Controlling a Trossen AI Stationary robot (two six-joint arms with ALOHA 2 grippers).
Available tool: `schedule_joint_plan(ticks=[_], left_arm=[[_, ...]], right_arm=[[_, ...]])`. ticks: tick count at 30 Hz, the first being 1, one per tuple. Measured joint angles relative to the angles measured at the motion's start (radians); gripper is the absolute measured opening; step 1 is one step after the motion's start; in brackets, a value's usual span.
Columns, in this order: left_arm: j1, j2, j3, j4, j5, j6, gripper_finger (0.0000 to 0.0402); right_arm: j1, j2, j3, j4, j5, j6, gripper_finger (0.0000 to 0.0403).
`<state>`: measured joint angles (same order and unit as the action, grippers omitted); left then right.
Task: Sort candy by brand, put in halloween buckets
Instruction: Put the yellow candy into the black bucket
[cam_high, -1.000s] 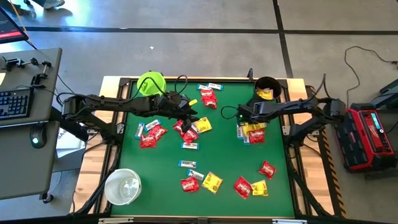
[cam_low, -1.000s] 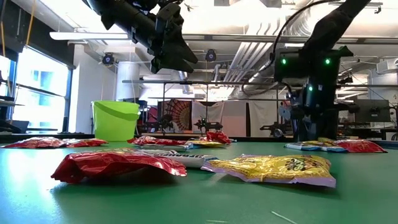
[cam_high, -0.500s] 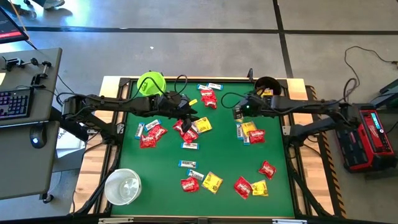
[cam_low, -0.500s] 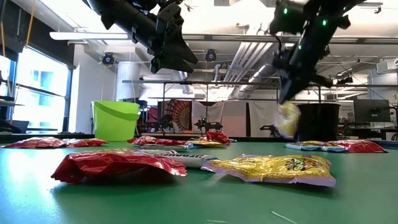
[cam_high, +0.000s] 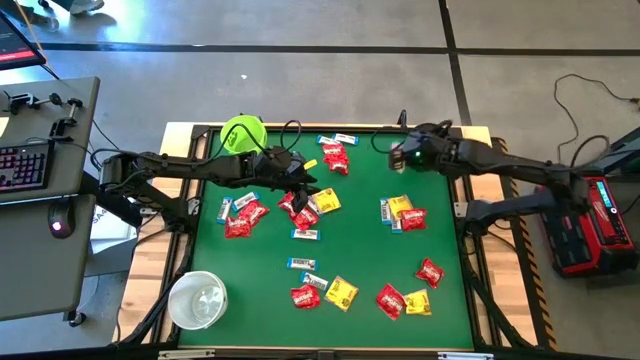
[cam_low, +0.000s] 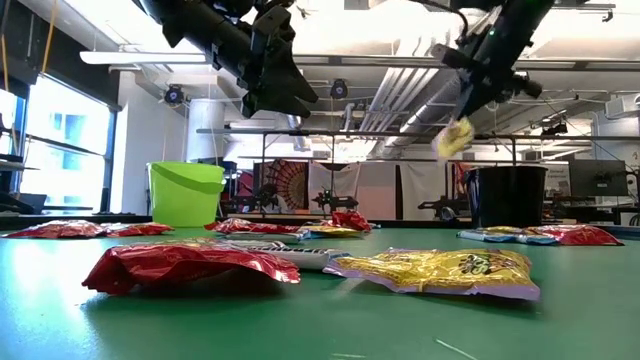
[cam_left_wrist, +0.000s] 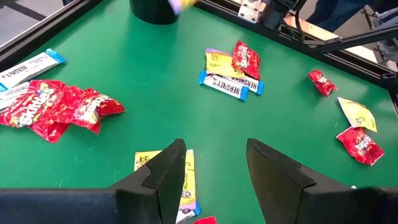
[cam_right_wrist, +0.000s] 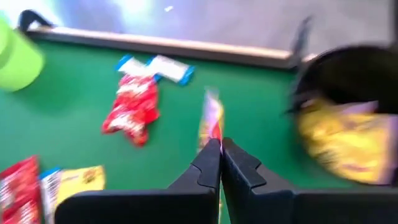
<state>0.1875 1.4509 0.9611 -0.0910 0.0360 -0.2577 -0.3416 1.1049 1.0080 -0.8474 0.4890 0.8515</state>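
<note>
Right tool (cam_right_wrist: 220, 163) clamps a yellow packet (cam_low: 455, 136) near the black bucket (cam_low: 506, 196); left tool (cam_left_wrist: 214, 174) hangs spread.

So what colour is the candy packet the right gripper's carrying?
Yellow. The right gripper holds the packet up near the black bucket; low view shows it best.

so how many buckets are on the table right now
3. In the high view, the lime green bucket is at the mat's top left, the white bucket at bottom left, and the black bucket at top right, where the right gripper holds a yellow packet.
</note>
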Motion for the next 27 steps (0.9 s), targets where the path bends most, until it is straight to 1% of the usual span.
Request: schedule_joint_plan(ticks=[5, 8, 13, 18, 27], left_arm=[[0.0, 0.0, 0.0, 0.0, 0.0, -0.001, 0.0161], [0.0, 0.0, 0.0, 0.0, 0.0, -0.002, 0.0161], [0.0, 0.0, 0.0, -0.001, 0.0, -0.003, 0.0161], [0.0, 0.0, 0.0, -0.001, 0.0, -0.003, 0.0161], [0.0, 0.0, 0.0, -0.002, -0.003, -0.002, 0.0161]], right_arm=[[-0.09, -0.001, 0.1, -0.175, 0.085, -0.072, 0.0], [-0.165, -0.001, 0.117, -0.211, 0.091, -0.146, 0.0], [-0.28, 0.017, 0.117, -0.221, 0.09, -0.282, 0.0], [-0.366, 0.047, 0.117, -0.223, 0.114, -0.361, 0.0], [-0.433, 0.161, 0.098, -0.211, 0.113, -0.44, 0.0]])
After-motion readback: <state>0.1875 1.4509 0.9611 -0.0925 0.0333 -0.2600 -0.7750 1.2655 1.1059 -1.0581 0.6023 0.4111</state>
